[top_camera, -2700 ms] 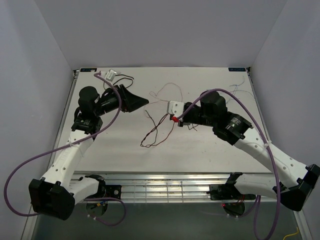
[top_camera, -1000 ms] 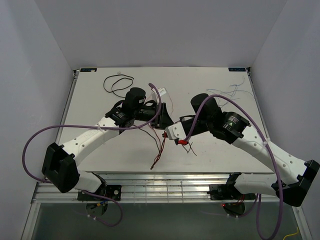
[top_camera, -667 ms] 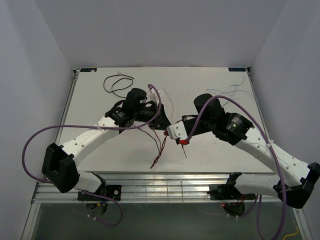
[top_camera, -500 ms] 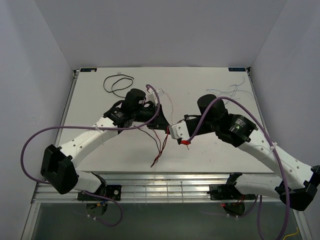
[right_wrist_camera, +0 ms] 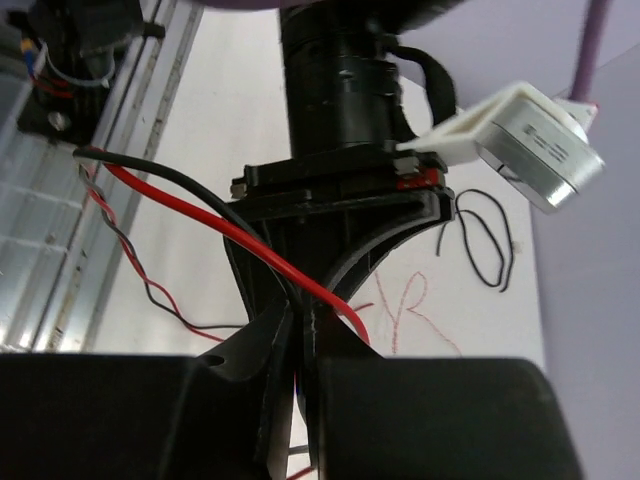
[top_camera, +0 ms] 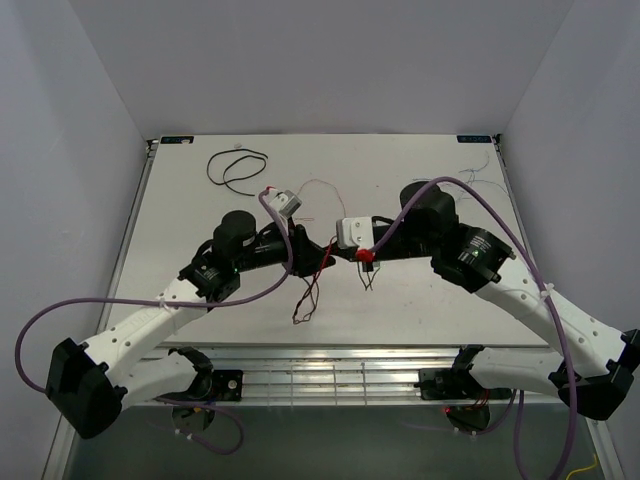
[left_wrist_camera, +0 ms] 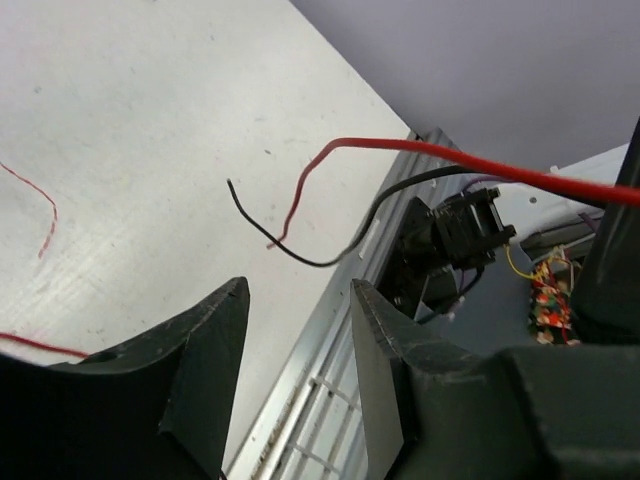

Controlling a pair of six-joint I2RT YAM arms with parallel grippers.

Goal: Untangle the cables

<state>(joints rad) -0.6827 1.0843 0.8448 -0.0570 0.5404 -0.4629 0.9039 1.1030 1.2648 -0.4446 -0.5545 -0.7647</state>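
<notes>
A red cable (right_wrist_camera: 190, 205) and a black cable (right_wrist_camera: 150, 172) run together into my right gripper (right_wrist_camera: 300, 318), which is shut on both. In the top view this gripper (top_camera: 340, 252) holds them above the table's middle, and their twisted ends (top_camera: 308, 297) trail down toward the near edge. My left gripper (left_wrist_camera: 295, 292) is open and empty; the same red cable (left_wrist_camera: 420, 152) and black cable (left_wrist_camera: 300, 255) pass just ahead of its jaws. From above, the left gripper (top_camera: 316, 250) faces the right one nearly tip to tip. A second black cable (top_camera: 235, 168) lies looped at the far left.
A thin pale pink wire (top_camera: 322, 187) lies behind the grippers, and pale blue-grey wire (top_camera: 470, 175) lies at the far right. A thin reddish strand (right_wrist_camera: 405, 312) lies on the table. The table's near edge and metal rails (top_camera: 320, 372) are close below the dangling ends.
The left arm has moved toward the near edge and slightly right and its gripper now faces right. The right gripper has moved slightly toward the near edge, keeping the red and black cables.
</notes>
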